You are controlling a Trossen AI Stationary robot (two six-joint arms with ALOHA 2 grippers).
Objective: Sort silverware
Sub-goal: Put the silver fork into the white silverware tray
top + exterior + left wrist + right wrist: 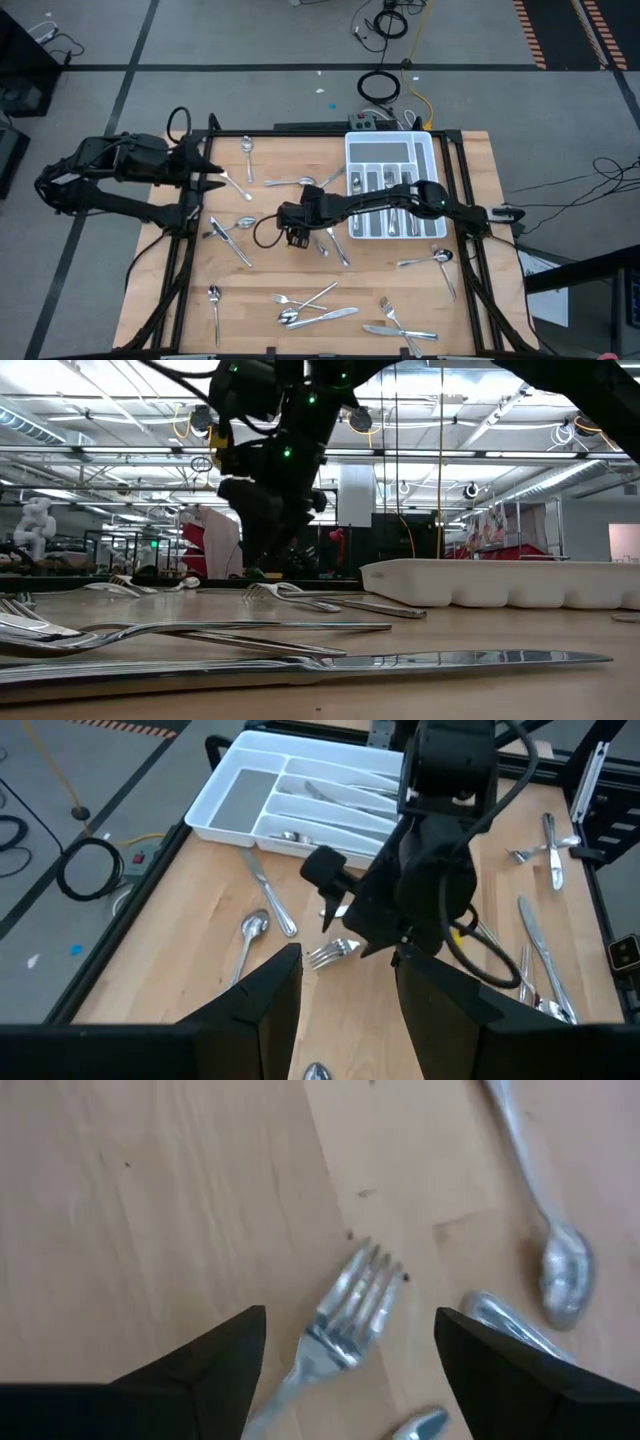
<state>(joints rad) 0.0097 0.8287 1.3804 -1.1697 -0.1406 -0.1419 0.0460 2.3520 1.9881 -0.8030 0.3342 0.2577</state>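
Tray (436, 150): sitting at table's (290, 160) far right.
Silverware (318, 306): lying scattered across table; some pcs lying in tray.
Fork (345, 1315): lying btwn right gripper's (345, 1355) fingers.

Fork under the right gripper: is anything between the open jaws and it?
Nothing visible. The right gripper hangs over the fork, jaws open to either side of its tines, with the ends of other cutlery close by. A spoon lies off to one side, outside the jaws.

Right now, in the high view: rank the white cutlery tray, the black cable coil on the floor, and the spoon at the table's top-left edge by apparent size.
1. White cutlery tray, clearly largest.
2. Black cable coil. It lies on the floor, farther from the camera, so it may look smaller than it is.
3. Spoon, slimmest and smallest.
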